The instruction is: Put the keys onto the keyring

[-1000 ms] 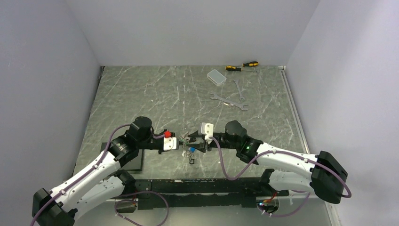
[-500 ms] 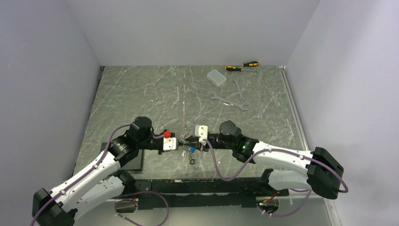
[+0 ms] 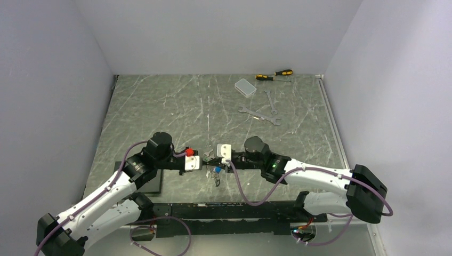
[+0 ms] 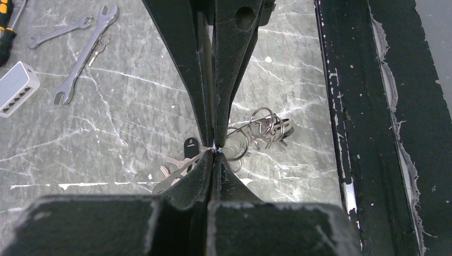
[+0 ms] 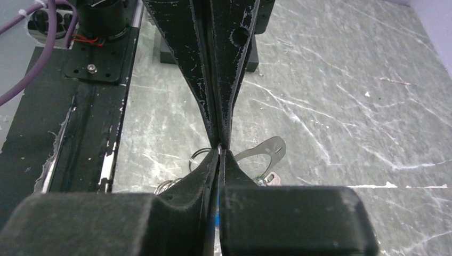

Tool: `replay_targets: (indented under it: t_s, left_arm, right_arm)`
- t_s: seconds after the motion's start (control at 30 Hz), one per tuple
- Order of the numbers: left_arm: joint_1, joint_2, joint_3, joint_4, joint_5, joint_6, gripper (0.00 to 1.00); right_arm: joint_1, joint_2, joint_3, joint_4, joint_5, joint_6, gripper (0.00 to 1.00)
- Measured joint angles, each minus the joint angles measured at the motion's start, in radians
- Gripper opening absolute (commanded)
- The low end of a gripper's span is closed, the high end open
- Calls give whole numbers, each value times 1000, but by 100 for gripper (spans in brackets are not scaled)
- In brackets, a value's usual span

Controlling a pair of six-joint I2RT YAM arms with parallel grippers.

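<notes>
My left gripper (image 3: 204, 162) and right gripper (image 3: 214, 159) meet tip to tip well above the table near its front edge. Both are shut. In the left wrist view my own tips (image 4: 214, 151) pinch a glint of thin silver wire, the keyring, against the right gripper's fingers (image 4: 226, 80). In the right wrist view my tips (image 5: 219, 151) close on the same wire, facing the left fingers (image 5: 200, 69). Beneath hang the keys: a black-headed key (image 4: 190, 145), silver keys (image 4: 169, 166), a blue-headed key (image 3: 217, 170), and small wire rings (image 4: 266, 126). Most of the keyring is hidden.
Two long wrenches (image 3: 259, 114) lie at the back right, with a white box (image 3: 245, 87) and screwdrivers (image 3: 274, 74) behind them. A black rail (image 3: 229, 210) runs along the near edge. A black plate (image 3: 155, 184) sits under the left arm.
The right gripper has edged left and closed at the left gripper's tips. The left arm and the hanging keys have stayed put.
</notes>
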Motion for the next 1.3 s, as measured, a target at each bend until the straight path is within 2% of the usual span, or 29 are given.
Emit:
replay_targets:
  t_s: [0.2,0.37,0.43,0.5,0.63,0.9,1.1,1.3]
  left_arm:
    - [1,0,0,-13,-7,0,2]
    - [0,0,5,-13,1,-1,51]
    - [0,-6,13,-8,8,-5,61]
    - [0,-20,14,0,10,-10,64]
    - [0,-66,14,13,10,-16,64]
    - [0,-137,13,71,22,-45,52]
    - [0,-144,13,127,67,-77,43]
    - [0,-143,12,147,130,-90,40]
  right_arm:
    - [6,13,26,-50,-2,-31,0]
    - [7,12,26,-59,-3,-55,0]
    - [7,9,26,-72,0,-66,0]
    - [7,0,26,-89,2,-80,0]
    - [6,-45,26,-113,16,-101,0]
    - [2,-187,-24,-71,5,-105,0]
    - [2,-230,-42,-61,-29,-117,0]
    - [25,-272,-60,-62,-22,-218,0]
